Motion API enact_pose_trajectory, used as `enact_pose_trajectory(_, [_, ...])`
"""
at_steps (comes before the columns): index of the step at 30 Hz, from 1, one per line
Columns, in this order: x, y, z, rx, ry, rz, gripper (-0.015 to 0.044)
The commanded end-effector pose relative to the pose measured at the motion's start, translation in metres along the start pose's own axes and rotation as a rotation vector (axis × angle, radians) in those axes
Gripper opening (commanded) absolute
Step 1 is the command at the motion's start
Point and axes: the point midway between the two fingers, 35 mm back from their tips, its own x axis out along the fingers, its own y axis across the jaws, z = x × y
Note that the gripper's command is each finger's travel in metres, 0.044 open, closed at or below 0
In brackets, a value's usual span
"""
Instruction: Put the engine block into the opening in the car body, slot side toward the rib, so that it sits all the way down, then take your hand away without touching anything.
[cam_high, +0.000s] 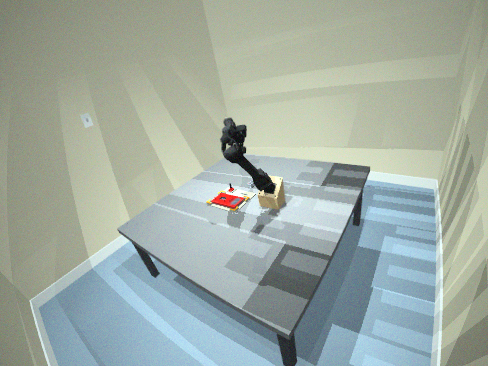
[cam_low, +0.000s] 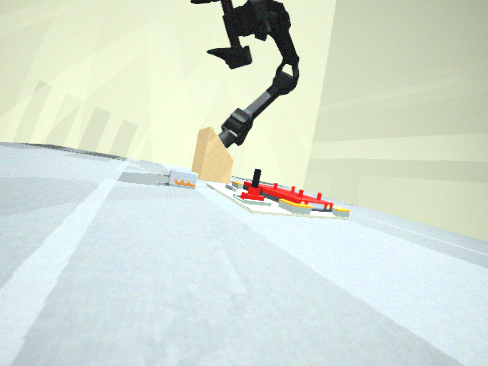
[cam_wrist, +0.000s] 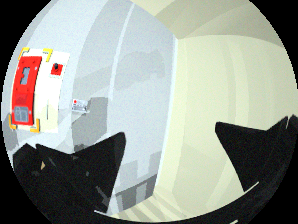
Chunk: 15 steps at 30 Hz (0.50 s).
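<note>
The engine block (cam_low: 183, 179) (cam_wrist: 79, 105) is a small pale block with orange marks on one side. It lies on the table beside the white board, outside the car body. The red car body (cam_high: 225, 200) (cam_low: 295, 195) (cam_wrist: 24, 95) lies flat on the board between yellow-topped corner pieces. Its opening (cam_wrist: 25, 75) shows grey inside, with no block in it. The rib and the block's slot cannot be made out. My gripper (cam_low: 200, 26) (cam_wrist: 173, 132) is open and empty, high above the table and away from both.
The white board (cam_wrist: 49, 112) also carries a red piece with an upright black post (cam_low: 257, 178) (cam_wrist: 56, 68) beside the car body. A wooden block (cam_high: 270, 200) (cam_low: 215, 161) stands at the arm's base, near the board. Walls surround the table (cam_high: 190, 235).
</note>
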Motion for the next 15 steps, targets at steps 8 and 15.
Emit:
enact_pose_trajectory(8, [0.039,0.033,0.010,-0.295,-0.040,0.207,0.0440])
enact_pose_trajectory(15, [0.062,0.057,0.014,-0.481,-0.095,0.339,0.0440])
